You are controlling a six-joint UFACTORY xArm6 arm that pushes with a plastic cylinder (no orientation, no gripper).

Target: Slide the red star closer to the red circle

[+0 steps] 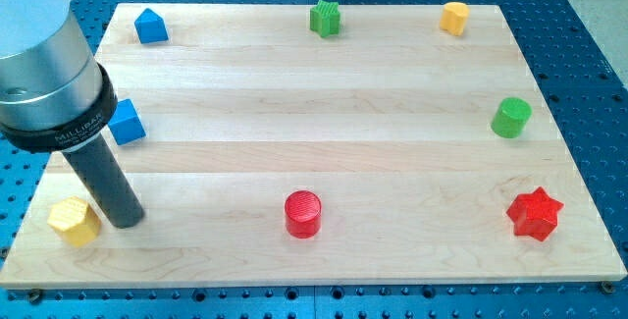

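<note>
The red star point(534, 213) lies near the view's bottom right corner of the wooden board point(314, 93). The red circle point(303, 213) stands at the bottom middle, well to the star's left. My tip point(126, 221) rests on the board at the bottom left, just right of a yellow hexagon block point(75, 221) and far left of the red circle. The rod rises up and to the left into a large grey cylinder point(44, 83).
A blue block point(127, 122) lies at the left edge, partly behind the cylinder. A blue house-shaped block point(150, 26) sits at the top left, a green star point(326, 18) at the top middle, a yellow block point(454, 17) at the top right, a green circle point(510, 117) at the right.
</note>
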